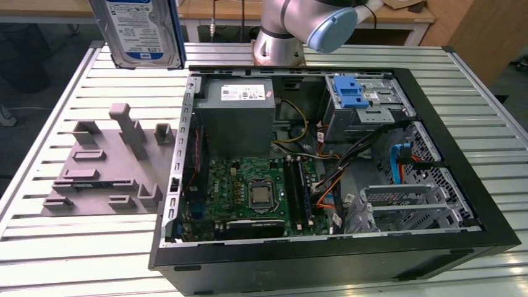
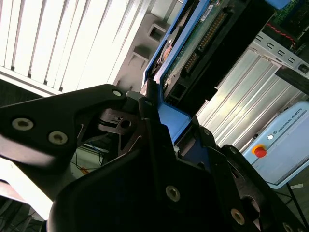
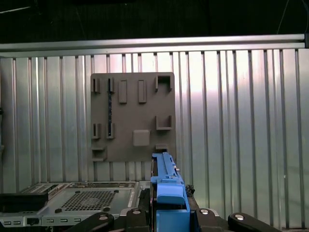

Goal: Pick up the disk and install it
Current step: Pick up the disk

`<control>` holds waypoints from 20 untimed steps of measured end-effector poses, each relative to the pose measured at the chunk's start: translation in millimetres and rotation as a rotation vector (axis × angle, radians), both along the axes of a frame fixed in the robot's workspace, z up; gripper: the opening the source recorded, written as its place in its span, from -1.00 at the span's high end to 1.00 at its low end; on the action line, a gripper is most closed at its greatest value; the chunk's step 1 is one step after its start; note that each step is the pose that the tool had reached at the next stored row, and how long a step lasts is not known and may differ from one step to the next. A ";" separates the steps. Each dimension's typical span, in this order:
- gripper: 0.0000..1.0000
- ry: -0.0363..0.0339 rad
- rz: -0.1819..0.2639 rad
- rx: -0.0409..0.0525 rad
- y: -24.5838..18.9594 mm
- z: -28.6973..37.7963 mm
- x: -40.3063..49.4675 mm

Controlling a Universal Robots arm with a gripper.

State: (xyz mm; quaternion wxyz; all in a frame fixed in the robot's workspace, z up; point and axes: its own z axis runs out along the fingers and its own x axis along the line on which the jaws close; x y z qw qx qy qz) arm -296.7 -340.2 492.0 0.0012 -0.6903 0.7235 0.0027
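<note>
The disk (image 1: 140, 31), a silver drive with a white-and-blue label in a blue carrier, hangs upright in the air over the table's far corner at the exterior view's left, beyond the open computer case (image 1: 462, 204). In both wrist views my gripper (image 3: 166, 212) is shut on the disk's blue carrier (image 3: 169, 186), with black fingers (image 2: 149, 121) pressed on either side of it. The drive's green circuit board and connector (image 2: 198, 46) stick out beyond the fingers.
A grey fixture plate (image 1: 107, 161) with raised blocks lies on the slatted metal table (image 1: 99, 241), beside the case. Inside the case are a grey power supply box (image 1: 239, 114), the motherboard (image 1: 251, 195) and a drive bay with a blue latch (image 1: 350, 93). The arm's base (image 1: 281, 37) stands behind the case.
</note>
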 end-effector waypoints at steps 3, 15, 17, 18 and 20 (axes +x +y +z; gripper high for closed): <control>0.27 0.0000 0.000 0.0000 0.0 0.0 0.7; 0.27 0.0000 0.000 0.0000 0.0 0.0 3.7; 0.27 0.0000 0.000 -0.0001 0.0 0.0 4.3; 0.27 0.0001 0.000 -0.0001 0.0 0.0 4.6; 0.27 -0.0001 0.000 0.0000 0.0 0.0 5.2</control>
